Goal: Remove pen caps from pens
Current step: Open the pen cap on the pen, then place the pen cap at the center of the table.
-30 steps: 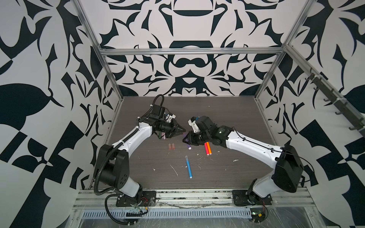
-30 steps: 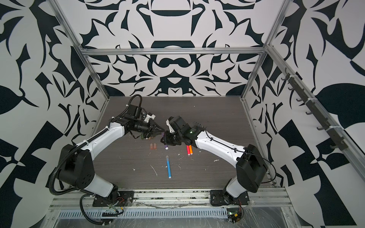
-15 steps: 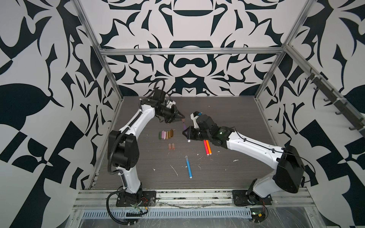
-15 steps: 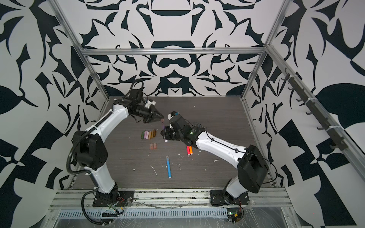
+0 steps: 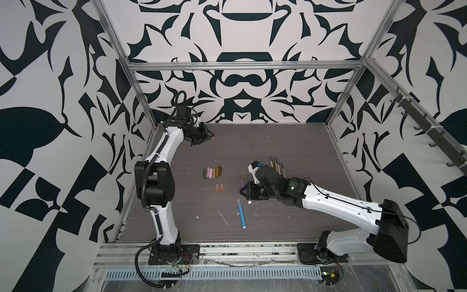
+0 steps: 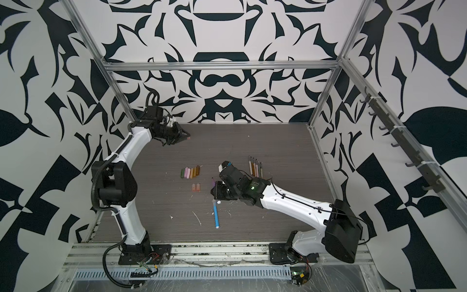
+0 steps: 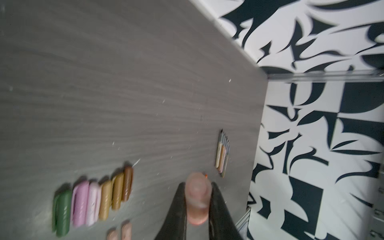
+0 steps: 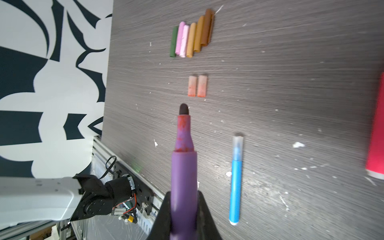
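My left gripper (image 5: 211, 137) (image 6: 187, 137) hangs over the table's back left, shut on a translucent pinkish pen cap (image 7: 197, 199) held between its black fingers. At the table's middle, my right gripper (image 5: 243, 191) (image 8: 184, 194) is shut on the barrel of an uncapped purple pen (image 8: 184, 166) (image 5: 241, 182). A row of olive, pink, tan and brown pen caps (image 5: 213, 172) (image 8: 192, 35) lies left of centre. Two translucent caps (image 5: 219, 187) (image 8: 197, 85) lie just in front of that row. A blue pen (image 5: 241, 213) (image 8: 235, 178) lies toward the front with its clear cap on.
Several thin muted pens (image 5: 276, 165) (image 7: 222, 153) lie side by side behind my right wrist. A pink-red pen (image 8: 377, 135) lies at the edge of the right wrist view. White flecks (image 5: 223, 218) dot the wood. Aluminium frame rails (image 5: 141, 101) and patterned walls enclose the table.
The grippers were together at the centre. My left arm has swung away to the back left with the cap, while my right gripper keeps the purple pen, now uncapped.
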